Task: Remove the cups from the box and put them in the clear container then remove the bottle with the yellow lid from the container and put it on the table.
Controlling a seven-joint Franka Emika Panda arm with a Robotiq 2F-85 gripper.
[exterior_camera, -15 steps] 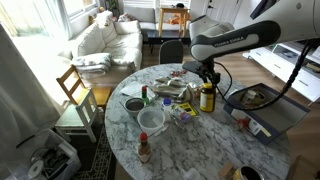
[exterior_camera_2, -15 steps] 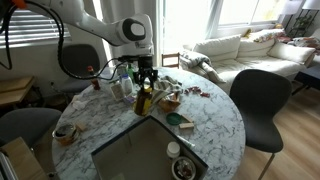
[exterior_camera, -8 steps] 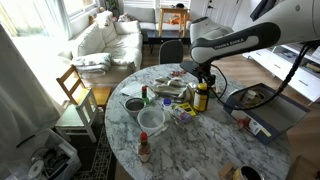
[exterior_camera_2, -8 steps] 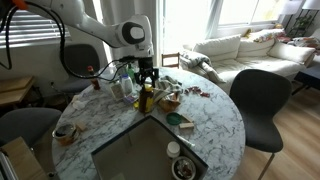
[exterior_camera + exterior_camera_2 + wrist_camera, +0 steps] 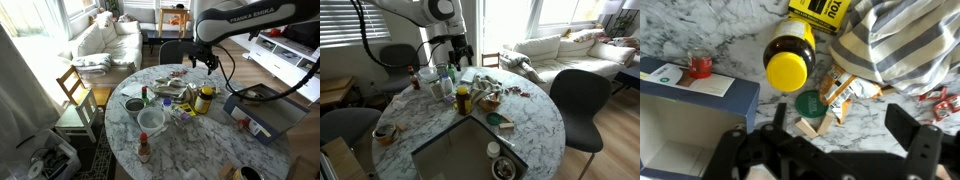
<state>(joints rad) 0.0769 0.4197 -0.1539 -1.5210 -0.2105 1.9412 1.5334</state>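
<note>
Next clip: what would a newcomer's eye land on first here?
The bottle with the yellow lid stands upright on the marble table, close to a corner of the box. The gripper hangs open and empty above it, and a striped cloth lies crumpled alongside.

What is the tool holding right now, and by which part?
Nothing is held. The tool hangs open above the table, and the bottle with the yellow lid stands free below it.

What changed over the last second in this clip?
The gripper let go of the bottle with the yellow lid and rose well above it, open. The bottle stands on the table; the box has not moved.
</note>
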